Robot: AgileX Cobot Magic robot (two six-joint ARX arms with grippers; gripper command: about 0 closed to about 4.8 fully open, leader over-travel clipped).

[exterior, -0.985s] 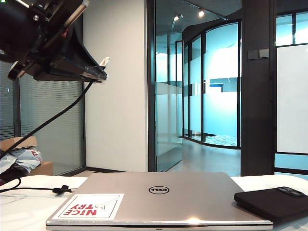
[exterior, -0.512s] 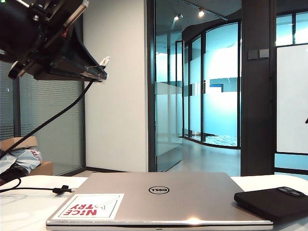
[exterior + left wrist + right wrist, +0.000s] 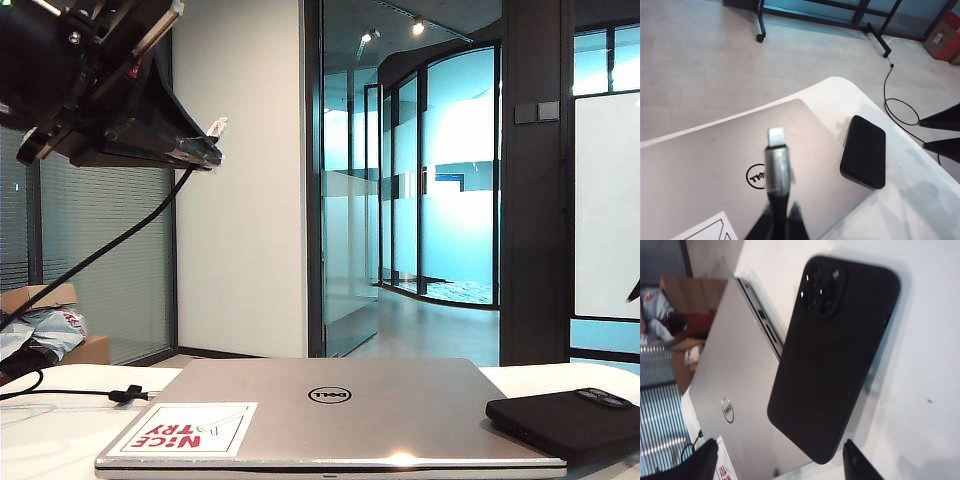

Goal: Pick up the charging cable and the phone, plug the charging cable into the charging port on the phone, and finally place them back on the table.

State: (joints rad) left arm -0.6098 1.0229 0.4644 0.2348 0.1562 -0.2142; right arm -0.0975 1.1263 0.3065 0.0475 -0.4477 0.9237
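Observation:
My left gripper [image 3: 205,150] hangs high at the upper left, shut on the charging cable just behind its silver-white plug [image 3: 776,159]. The cord [image 3: 100,255] drops to the table [image 3: 40,440], its black clip [image 3: 125,394] lying there. The black phone [image 3: 565,420] lies camera side up at the laptop's right edge. My right gripper [image 3: 782,465] hovers open above the phone [image 3: 835,355], its fingers [image 3: 705,460] standing wide apart and touching nothing. Only a dark tip of the right gripper [image 3: 634,290] shows in the exterior view. In the left wrist view the right gripper [image 3: 922,133] hangs beyond the phone [image 3: 863,151].
A closed silver Dell laptop [image 3: 330,400] with a red-and-white sticker [image 3: 185,428] fills the middle of the table. A cardboard box and bags [image 3: 45,330] stand behind the table's left end. Bare white tabletop [image 3: 925,390] lies beside the phone.
A dark tip of the right gripper has come into the exterior view at the right edge and moved lower. The left gripper, cable, phone and laptop have not moved.

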